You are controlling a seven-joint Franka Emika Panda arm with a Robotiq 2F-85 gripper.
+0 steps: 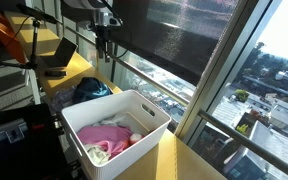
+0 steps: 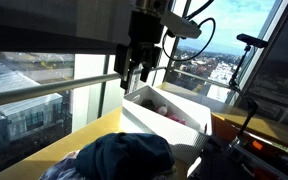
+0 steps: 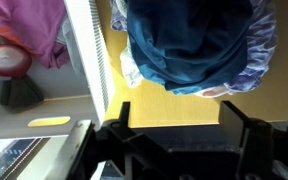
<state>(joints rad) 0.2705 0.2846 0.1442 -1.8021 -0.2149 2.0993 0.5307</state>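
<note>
My gripper [image 3: 177, 115] hangs high above the yellow tabletop [image 3: 164, 105], open, with nothing between its two black fingers [image 3: 234, 115]. Straight below it in the wrist view lies a crumpled dark blue garment [image 3: 189, 40] with a pale patterned edge. In both exterior views the gripper [image 1: 104, 45] [image 2: 134, 70] is well clear above the blue garment [image 1: 92, 90] [image 2: 124, 155]. Beside the garment stands a white plastic bin [image 1: 144, 105] [image 2: 184, 100] [image 3: 84, 50] with pink clothing [image 1: 104, 135] [image 3: 29, 25] in it.
A large window with a horizontal rail [image 2: 44, 92] runs along the table's far side. A laptop [image 1: 56, 55] and dark equipment [image 1: 9, 45] sit behind the garment. A red round object [image 3: 6, 58] lies in the bin by the pink clothing.
</note>
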